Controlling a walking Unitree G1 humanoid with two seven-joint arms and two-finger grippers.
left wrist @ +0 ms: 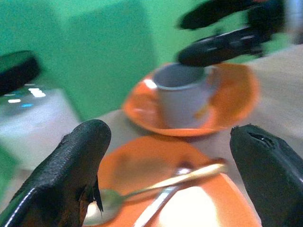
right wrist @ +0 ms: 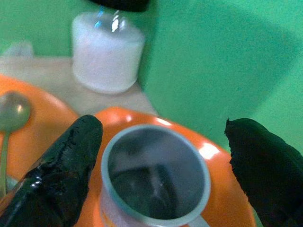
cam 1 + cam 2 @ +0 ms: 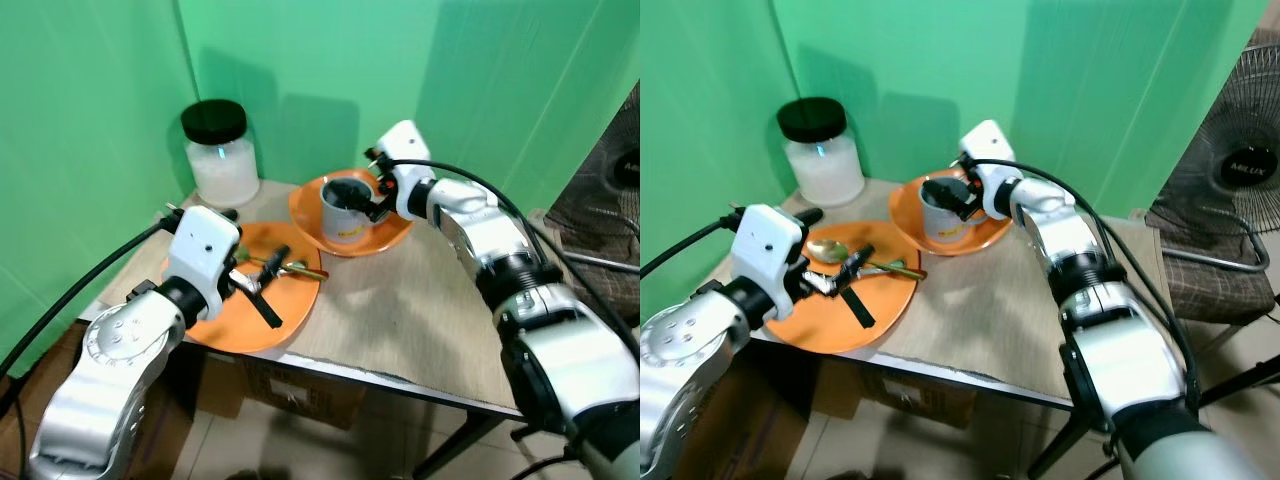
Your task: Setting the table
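With both end effectors spread open and empty, the right end effector [image 2: 161, 142] straddling the grey mug [image 3: 345, 209] on the far orange saucer [image 3: 305, 215] and the left end effector [image 1: 175, 156] held over the spoon [image 3: 830, 250] on the near plate [image 3: 285, 325], the mug could be tipped if its rim is clipped.

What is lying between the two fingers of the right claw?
The grey ceramic mug, standing on the far orange plate, lies between the open fingers of the right claw. The right wrist view shows it best.

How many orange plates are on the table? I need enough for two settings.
2: one orange plate at the near left edge holding a spoon, the other behind it under the grey mug.
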